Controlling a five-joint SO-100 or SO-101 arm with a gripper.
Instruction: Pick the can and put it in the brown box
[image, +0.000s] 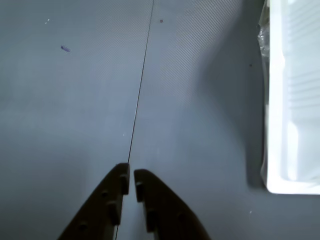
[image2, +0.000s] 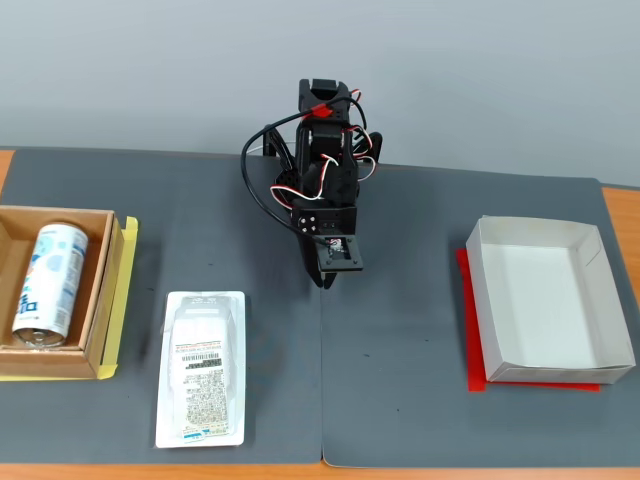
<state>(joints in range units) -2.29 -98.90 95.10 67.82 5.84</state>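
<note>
The can (image2: 45, 285), white with light-blue print, lies on its side inside the brown box (image2: 60, 212) at the far left of the fixed view, over a yellow sheet. My gripper (image2: 320, 280) hangs over the middle of the dark mat, well to the right of the box and apart from it. In the wrist view the gripper (image: 131, 170) is shut and empty above the bare mat, beside the seam between two mats. The can and the brown box do not show in the wrist view.
A flat white blister pack with a barcode label (image2: 202, 368) lies on the mat at the front left; it shows at the right edge of the wrist view (image: 295, 100). A white shallow box (image2: 540, 228) over a red sheet stands at the right.
</note>
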